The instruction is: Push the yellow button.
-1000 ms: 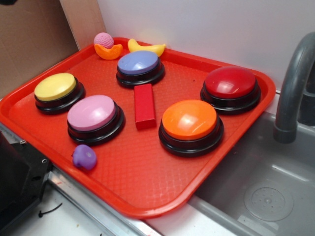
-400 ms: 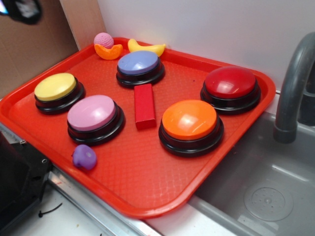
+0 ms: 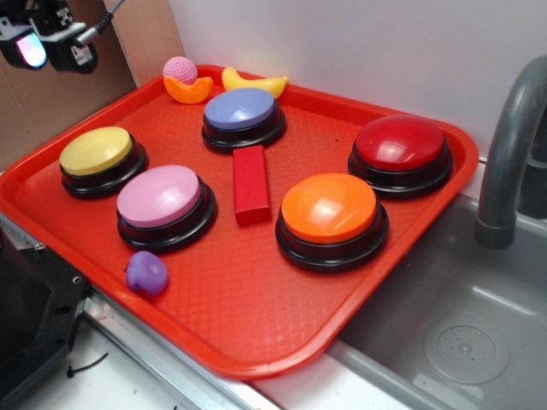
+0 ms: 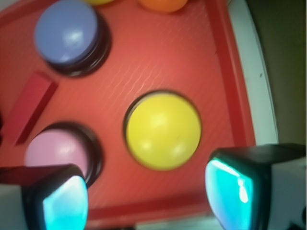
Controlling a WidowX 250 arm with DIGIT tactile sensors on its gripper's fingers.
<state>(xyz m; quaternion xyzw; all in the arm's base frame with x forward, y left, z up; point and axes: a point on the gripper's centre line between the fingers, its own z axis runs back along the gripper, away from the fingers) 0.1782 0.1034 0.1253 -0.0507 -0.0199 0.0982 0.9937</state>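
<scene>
- Since a moment ago, only the gripper [image 3: 47,47] has changed place, coming further into the exterior view's far left corner, though the frame edge cuts it off.
- yellow button [image 3: 96,151] sits untouched at the tray's [image 3: 256,342] left edge, just beside the pink button [image 3: 159,196].
- Wrist view, blurred: both fingers [image 4: 64,203] spread wide, holding nothing, well above the button.

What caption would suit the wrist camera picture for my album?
Open gripper hovering above the yellow button on the red tray.
</scene>
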